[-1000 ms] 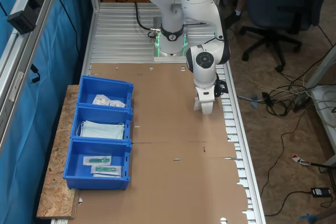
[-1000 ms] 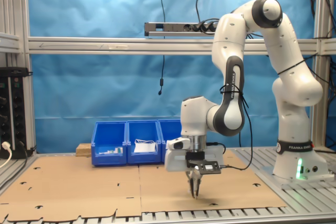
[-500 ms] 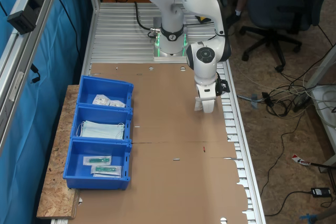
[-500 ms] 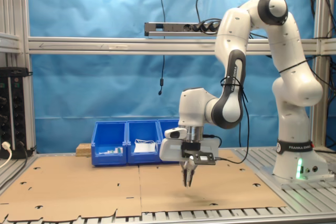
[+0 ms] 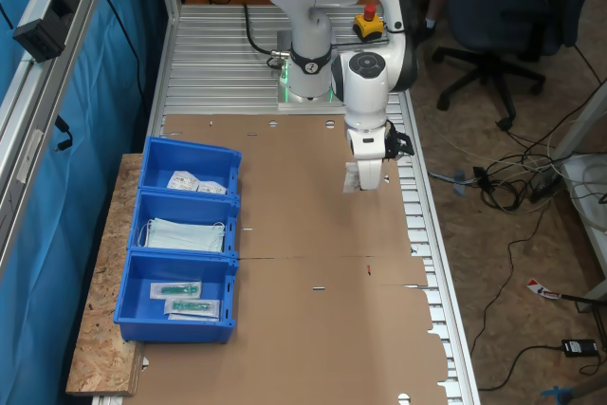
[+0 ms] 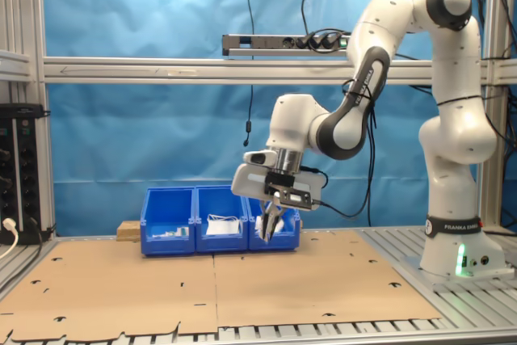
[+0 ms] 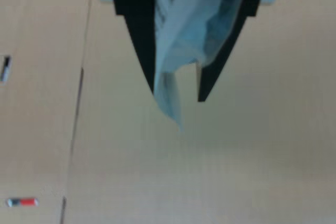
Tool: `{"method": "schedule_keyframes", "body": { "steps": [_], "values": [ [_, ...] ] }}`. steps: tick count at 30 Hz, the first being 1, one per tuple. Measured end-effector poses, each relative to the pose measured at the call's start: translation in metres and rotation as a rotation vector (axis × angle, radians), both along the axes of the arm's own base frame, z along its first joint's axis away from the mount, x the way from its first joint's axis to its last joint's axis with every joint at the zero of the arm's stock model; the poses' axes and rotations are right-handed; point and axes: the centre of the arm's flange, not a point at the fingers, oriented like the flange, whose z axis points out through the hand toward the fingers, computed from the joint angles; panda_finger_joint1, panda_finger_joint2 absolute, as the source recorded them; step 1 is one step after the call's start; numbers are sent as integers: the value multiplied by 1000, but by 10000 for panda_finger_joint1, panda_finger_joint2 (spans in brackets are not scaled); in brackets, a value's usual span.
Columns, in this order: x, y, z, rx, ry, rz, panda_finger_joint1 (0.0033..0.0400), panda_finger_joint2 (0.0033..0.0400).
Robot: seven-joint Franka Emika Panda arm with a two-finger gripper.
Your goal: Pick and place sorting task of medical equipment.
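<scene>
Jaws pinched tight on the white packet (image 7: 181, 35); it hangs crumpled below the gripper (image 7: 176, 95), clear of the cardboard (image 7: 236, 171) underneath for carrying; blue bins (image 5: 185, 244) well off to the side, likely the drop point.

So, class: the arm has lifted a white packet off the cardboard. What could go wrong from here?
1. The gripper pinches the white packet by one part only; the rest hangs limp, so it might slip out in transit.
2. The blue bins sit side by side, so a loosely aimed drop could land among the face masks.
</scene>
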Motion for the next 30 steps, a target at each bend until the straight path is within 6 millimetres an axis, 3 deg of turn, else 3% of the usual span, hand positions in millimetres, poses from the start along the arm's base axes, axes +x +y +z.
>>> {"method": "schedule_keyframes", "body": {
  "steps": [6,12,22,30],
  "values": [
    [0,-24,35,-12,0,-46,54,54],
    [-2,-62,64,-13,34,-127,54,54],
    [-4,-146,109,24,102,-304,55,55],
    [-16,-221,132,59,150,-446,55,55]
  ]
}}
